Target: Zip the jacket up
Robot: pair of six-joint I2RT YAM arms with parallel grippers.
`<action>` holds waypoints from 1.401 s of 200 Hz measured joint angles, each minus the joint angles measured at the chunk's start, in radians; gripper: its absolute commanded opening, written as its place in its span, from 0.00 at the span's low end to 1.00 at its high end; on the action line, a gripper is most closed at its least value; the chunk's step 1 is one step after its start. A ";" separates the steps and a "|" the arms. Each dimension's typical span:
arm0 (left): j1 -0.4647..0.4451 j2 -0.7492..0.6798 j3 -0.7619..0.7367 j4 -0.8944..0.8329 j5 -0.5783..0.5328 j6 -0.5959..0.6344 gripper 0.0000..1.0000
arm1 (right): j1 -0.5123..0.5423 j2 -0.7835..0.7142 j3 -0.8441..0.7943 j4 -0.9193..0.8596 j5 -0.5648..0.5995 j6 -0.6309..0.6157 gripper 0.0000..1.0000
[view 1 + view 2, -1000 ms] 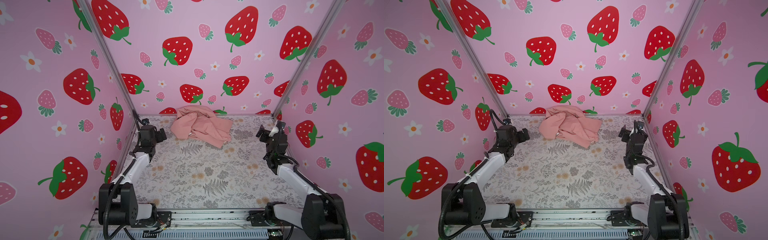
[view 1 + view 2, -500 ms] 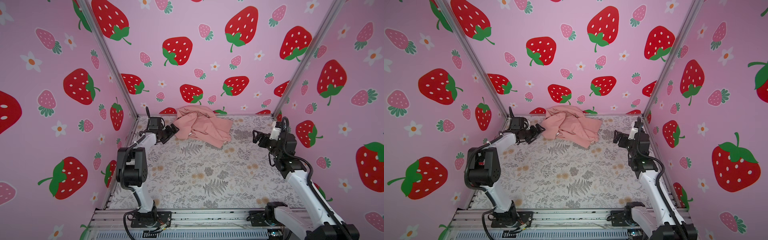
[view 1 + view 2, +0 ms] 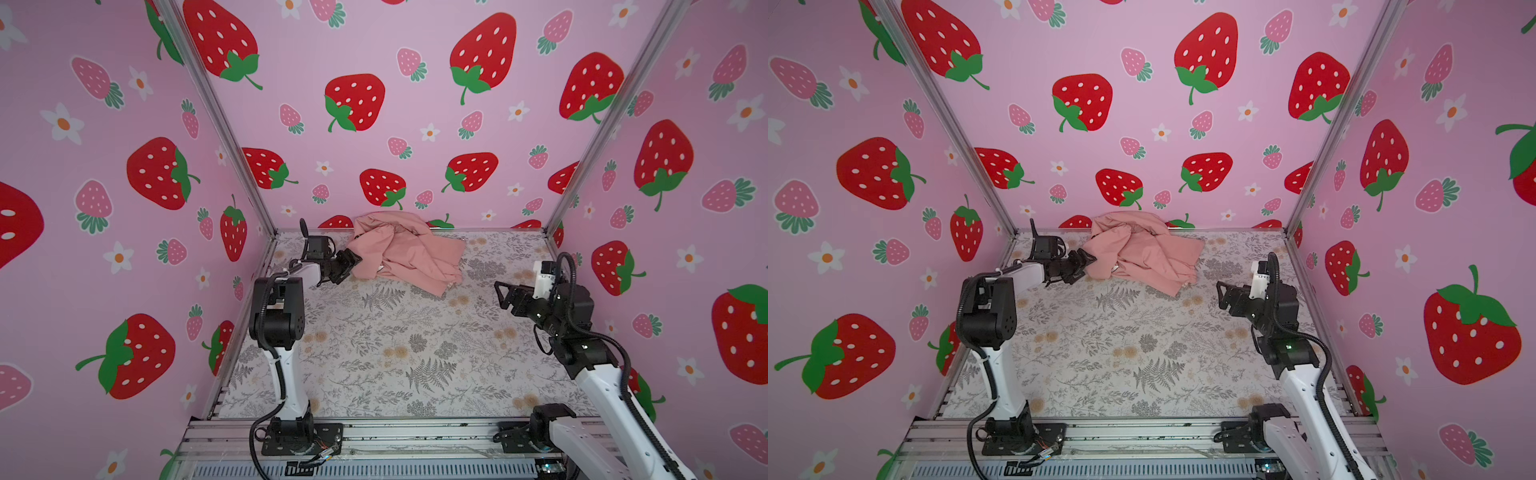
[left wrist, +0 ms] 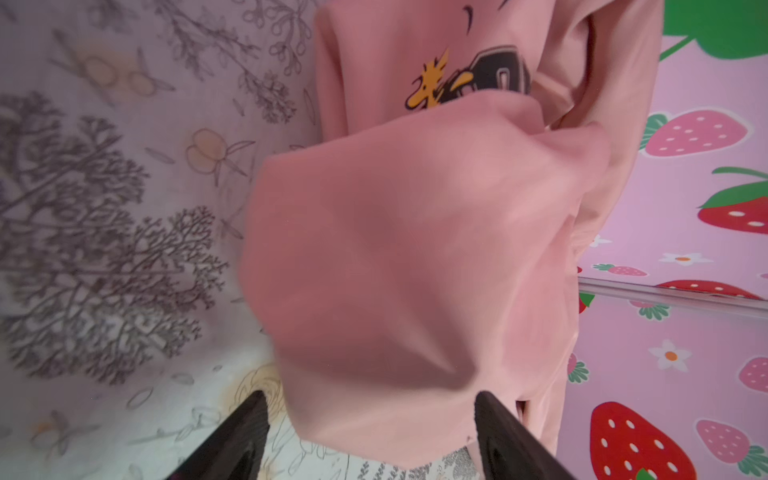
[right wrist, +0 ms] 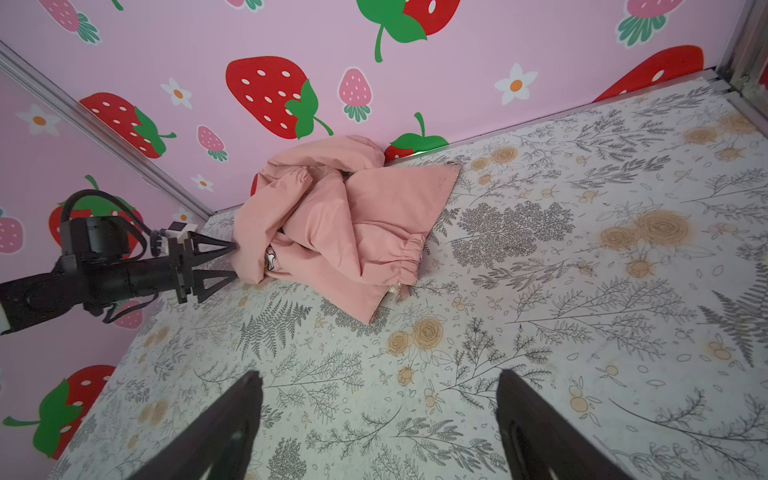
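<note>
Pink jacket, left fingers now straddling its edge

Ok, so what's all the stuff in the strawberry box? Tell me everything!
jacket: one, salmon pink, crumpled at the back of the mat by the back wall.
mat: one, white with grey leaves and tan flowers, covering the floor.
walls: three, pink with red strawberries, around the mat.
posts: two, silver, in the back corners.
rail: one, silver, along the front edge.
arms: two, black and white, one on each side.
left fingers: two, black, apart on either side of a fold of the jacket.
right fingers: two, black, apart over bare mat, nothing between them.
</note>
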 measured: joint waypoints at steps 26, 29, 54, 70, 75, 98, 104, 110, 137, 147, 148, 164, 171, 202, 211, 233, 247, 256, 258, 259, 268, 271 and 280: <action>-0.006 0.047 0.044 0.013 0.045 -0.016 0.13 | 0.019 0.010 0.000 -0.009 -0.007 -0.001 0.82; -0.006 0.046 0.044 0.015 0.048 -0.021 0.09 | 0.022 0.012 0.000 -0.009 -0.007 -0.001 0.83; -0.016 -0.002 0.045 -0.003 0.066 -0.021 0.00 | 0.059 0.042 0.000 -0.007 -0.005 -0.003 0.88; -0.029 -0.086 0.046 -0.034 0.072 -0.018 0.00 | 0.094 0.075 0.004 0.005 -0.001 -0.005 0.90; -0.037 -0.119 0.051 -0.052 0.072 -0.016 0.00 | 0.106 0.087 0.006 0.010 0.002 -0.007 0.90; -0.078 -0.257 0.122 -0.122 0.078 0.003 0.00 | 0.178 0.188 0.051 0.026 0.028 -0.021 0.87; -0.090 -0.286 0.150 -0.139 0.082 0.006 0.00 | 0.199 0.219 0.071 0.030 0.036 -0.028 0.87; -0.101 -0.316 0.180 -0.153 0.086 0.010 0.00 | 0.220 0.249 0.093 0.035 0.046 -0.034 0.87; -0.158 -0.418 0.318 -0.202 0.117 0.013 0.00 | 0.299 0.362 0.194 0.063 0.065 -0.069 0.90; -0.175 -0.440 0.366 -0.224 0.127 0.013 0.00 | 0.326 0.402 0.239 0.073 0.065 -0.088 0.92; -0.176 -0.442 0.370 -0.226 0.128 0.013 0.00 | 0.330 0.408 0.245 0.075 0.064 -0.090 0.92; -0.198 -0.466 0.436 -0.249 0.139 0.010 0.00 | 0.373 0.471 0.315 0.091 0.051 -0.115 0.94; -0.204 -0.472 0.458 -0.262 0.144 0.009 0.00 | 0.393 0.495 0.342 0.098 0.042 -0.126 0.95; -0.235 -0.492 0.523 -0.324 0.145 0.008 0.00 | 0.491 0.549 0.409 0.136 -0.014 -0.158 0.99; -0.245 -0.502 0.529 -0.342 0.144 0.007 0.00 | 0.521 0.550 0.415 0.147 -0.022 -0.162 0.99; -0.270 -0.529 0.529 -0.364 0.142 0.004 0.00 | 0.572 0.565 0.454 0.156 -0.023 -0.166 0.95; -0.284 -0.546 0.530 -0.376 0.134 0.003 0.00 | 0.585 0.595 0.488 0.158 -0.020 -0.160 0.78; -0.294 -0.555 0.531 -0.383 0.130 0.003 0.00 | 0.586 0.620 0.508 0.158 -0.012 -0.167 0.59; -0.297 -0.557 0.531 -0.384 0.128 0.003 0.00 | 0.586 0.626 0.512 0.157 -0.010 -0.167 0.54; -0.298 -0.558 0.531 -0.385 0.127 0.003 0.00 | 0.586 0.630 0.514 0.157 -0.008 -0.161 0.53; -0.309 -0.565 0.532 -0.391 0.124 0.003 0.00 | 0.585 0.653 0.525 0.152 0.006 -0.160 0.33; -0.313 -0.566 0.532 -0.393 0.123 0.003 0.00 | 0.585 0.661 0.528 0.148 0.016 -0.163 0.27; -0.324 -0.568 0.532 -0.399 0.117 0.004 0.00 | 0.585 0.679 0.529 0.133 0.040 -0.159 0.09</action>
